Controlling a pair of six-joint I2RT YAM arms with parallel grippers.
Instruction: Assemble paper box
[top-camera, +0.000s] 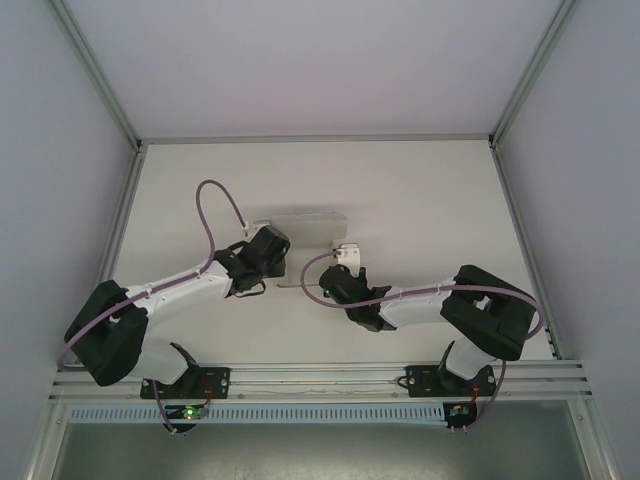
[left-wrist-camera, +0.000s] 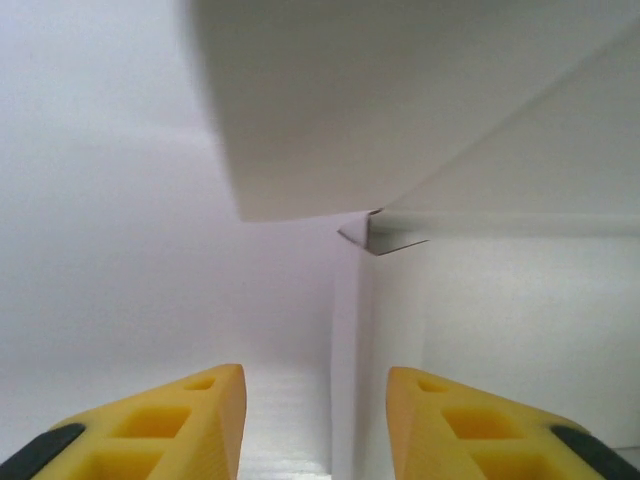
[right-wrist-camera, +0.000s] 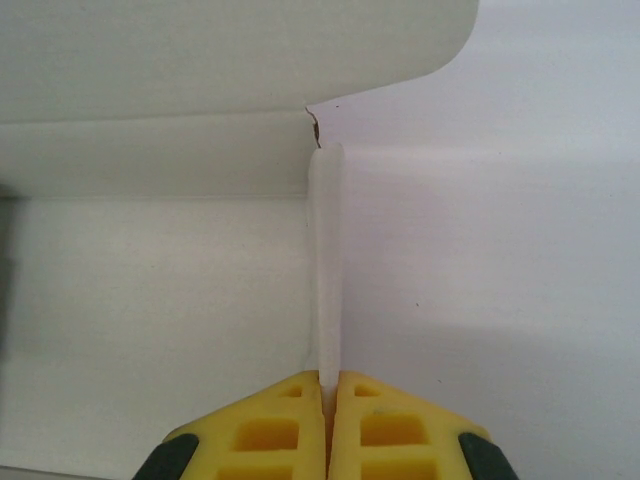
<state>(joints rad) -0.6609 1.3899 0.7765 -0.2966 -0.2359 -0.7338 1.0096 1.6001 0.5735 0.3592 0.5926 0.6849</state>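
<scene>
The paper box (top-camera: 300, 222) sits near the middle of the white surface (top-camera: 430, 190), between the ends of the left arm (top-camera: 170, 290) and the right arm (top-camera: 420, 300), which reach in on it from either side. From above it reads as a low, pale oblong of thin white card with its long side running left to right. Finer detail is too small to tell there.

In the left wrist view the card is plain, matte and unprinted. A broad flap (left-wrist-camera: 330, 110) with a sharp corner leans overhead, and a second panel slopes away to the right. The two meet at a small notched corner (left-wrist-camera: 375, 235), where a sliver of card sticks out. Below it a straight vertical edge or crease runs down between the two yellow fingers (left-wrist-camera: 190, 420). The left jaws are released: the fingers stand well apart on either side of that line, and neither can be seen pressing on the card.

The right jaws are clenched on the paper box. In the right wrist view the yellow fingers (right-wrist-camera: 270, 430) are pressed together on a thin upright panel (right-wrist-camera: 325, 280) seen edge-on. It rises from the fingertips to a small ragged notch beneath a wide top flap (right-wrist-camera: 230, 50) with a rounded corner. Flat white card lies to the left of the panel, and the bare white surface to its right.
</scene>
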